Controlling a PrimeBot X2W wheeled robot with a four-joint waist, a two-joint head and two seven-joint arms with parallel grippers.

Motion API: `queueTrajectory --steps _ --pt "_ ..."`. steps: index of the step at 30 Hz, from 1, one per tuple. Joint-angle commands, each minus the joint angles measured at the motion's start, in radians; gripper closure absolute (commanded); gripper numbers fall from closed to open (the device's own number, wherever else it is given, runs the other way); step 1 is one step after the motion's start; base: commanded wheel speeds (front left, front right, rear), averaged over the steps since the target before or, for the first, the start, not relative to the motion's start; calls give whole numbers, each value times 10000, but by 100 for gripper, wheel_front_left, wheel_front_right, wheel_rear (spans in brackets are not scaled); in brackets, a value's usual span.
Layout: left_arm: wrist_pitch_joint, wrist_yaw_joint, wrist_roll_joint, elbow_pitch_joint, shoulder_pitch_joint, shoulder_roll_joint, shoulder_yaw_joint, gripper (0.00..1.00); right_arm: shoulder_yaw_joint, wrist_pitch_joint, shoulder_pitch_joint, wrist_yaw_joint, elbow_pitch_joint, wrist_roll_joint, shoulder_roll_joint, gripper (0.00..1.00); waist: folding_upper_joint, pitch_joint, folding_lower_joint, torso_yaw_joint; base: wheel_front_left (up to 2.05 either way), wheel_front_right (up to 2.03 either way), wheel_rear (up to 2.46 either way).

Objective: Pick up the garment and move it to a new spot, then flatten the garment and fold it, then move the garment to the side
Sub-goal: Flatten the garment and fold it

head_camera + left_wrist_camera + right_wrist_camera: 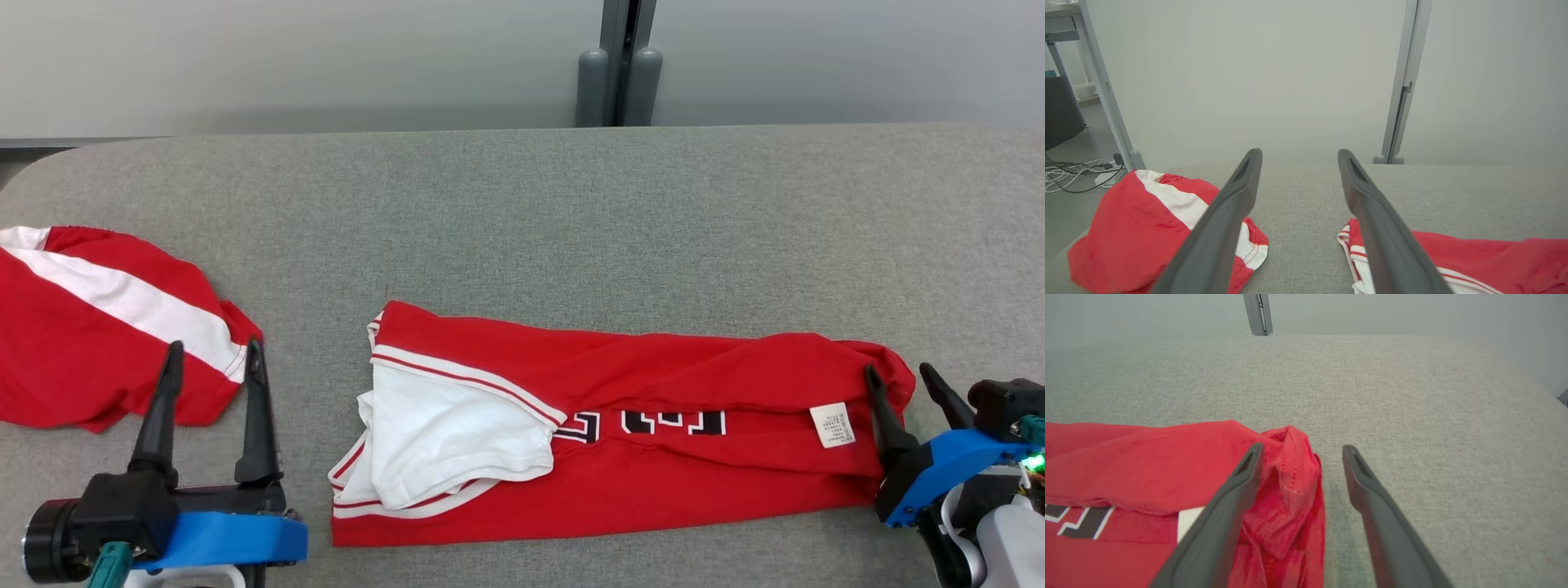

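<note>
A red jersey [669,408] with white trim, black lettering and a white tag lies folded lengthwise on the grey table [522,204], its white-lined part turned out at the left end. My right gripper [906,380] is open at the jersey's right end; in the right wrist view the bunched red edge [1290,465] lies between its fingers [1367,490]. My left gripper [212,355] stands open with nothing in it, left of the jersey's left end [1474,257].
A second red garment with a white stripe [90,327] lies crumpled at the table's left edge, just beyond my left gripper, and appears again [1143,224] in the left wrist view. A grey post [620,65] stands behind the table. Cables [1073,171] lie on the floor.
</note>
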State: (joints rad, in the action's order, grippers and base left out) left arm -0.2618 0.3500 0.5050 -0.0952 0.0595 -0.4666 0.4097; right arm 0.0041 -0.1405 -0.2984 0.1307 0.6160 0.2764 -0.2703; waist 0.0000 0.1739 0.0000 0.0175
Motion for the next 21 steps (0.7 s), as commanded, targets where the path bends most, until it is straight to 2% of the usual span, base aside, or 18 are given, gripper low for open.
queueTrajectory --steps 1,6,7,8,14,15,17,21 --pt "-44 -182 -319 63 -244 266 -495 0 -27 106 216 1 115 49 53 0 0 18 0 -1 0 0 0" --pt "-44 -800 -1143 158 -784 1198 -2024 0 87 374 380 1 373 143 233 0 0 35 0 -40 0 0 0" --pt "-44 -800 -1143 158 -784 1198 -2024 0 87 374 380 1 373 143 233 0 0 35 0 -40 0 0 0" --pt "-44 -1082 -1419 256 -938 1536 -2530 0 162 491 454 1 484 215 287 0 0 25 0 -54 0 0 0" --pt "-44 -1881 -2173 591 -1169 2497 -3789 0 414 770 589 1 744 435 440 0 0 -4 0 -92 0 0 0" --pt "-44 -2004 -2314 681 -1186 2634 -3967 0 449 792 585 1 763 483 453 24 0 -3 0 -97 0 0 0" --pt "-44 -2232 -2541 762 -1132 2915 -4333 0 524 795 568 2 760 622 496 98 0 -1 0 -98 0 0 0" --pt "-45 -2590 -2872 848 -1061 3275 -4764 0 557 671 507 -1 713 755 443 100 0 -3 0 -100 0 0 0"
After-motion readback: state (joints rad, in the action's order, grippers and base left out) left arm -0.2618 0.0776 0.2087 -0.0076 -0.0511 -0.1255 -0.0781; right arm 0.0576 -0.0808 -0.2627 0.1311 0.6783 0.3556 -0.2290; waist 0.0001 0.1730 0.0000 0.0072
